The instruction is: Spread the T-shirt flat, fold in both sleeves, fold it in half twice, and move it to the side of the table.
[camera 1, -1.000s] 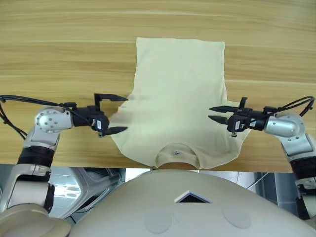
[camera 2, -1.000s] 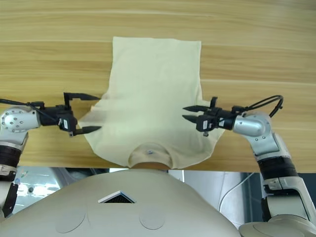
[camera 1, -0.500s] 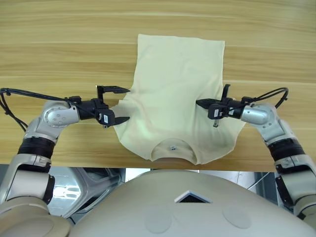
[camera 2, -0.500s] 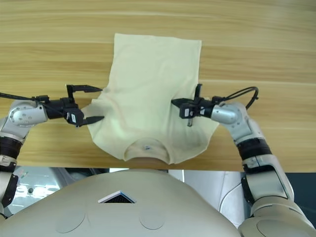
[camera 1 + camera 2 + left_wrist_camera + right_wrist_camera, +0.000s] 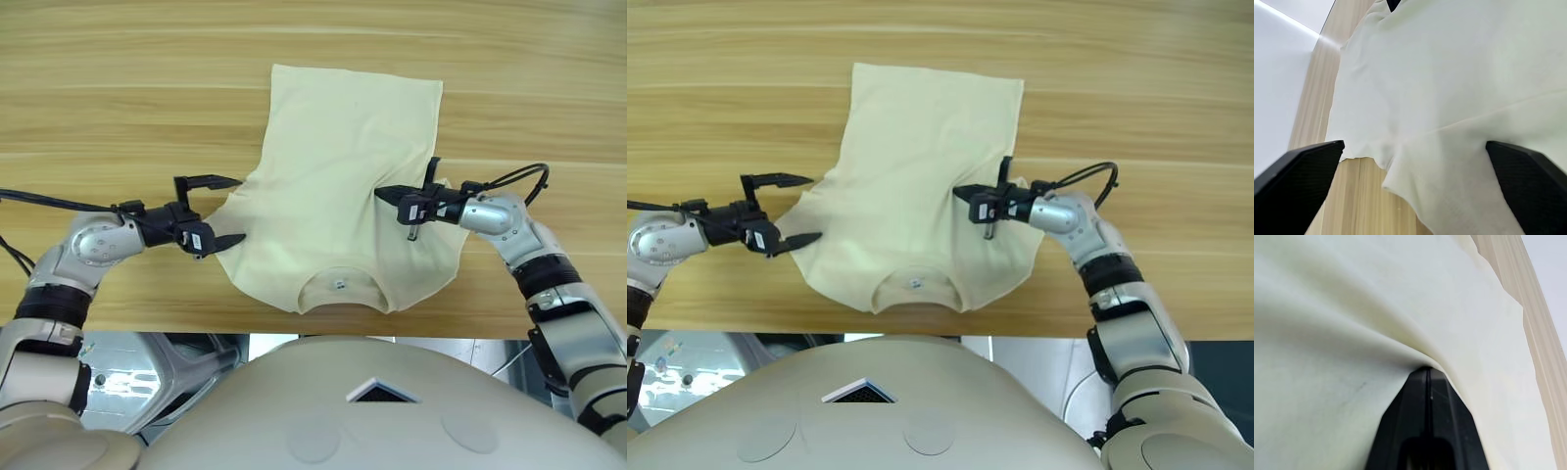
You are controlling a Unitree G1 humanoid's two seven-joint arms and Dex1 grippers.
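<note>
A cream T-shirt lies on the wooden table, collar toward me and hem at the far end. My right gripper is over the shirt's right half, shut on a fold of its fabric; in the right wrist view the closed fingers sit under a ridge of cloth. The right side of the shirt is drawn inward. My left gripper stands open at the shirt's left edge, and in the left wrist view its fingers straddle the cloth edge.
Bare wood lies to the left, right and far side of the shirt. The table's near edge runs just below the collar.
My right gripper has shut and moved left across the shirt, pulling the right side in. The left gripper stayed open and hovers at the left edge.
</note>
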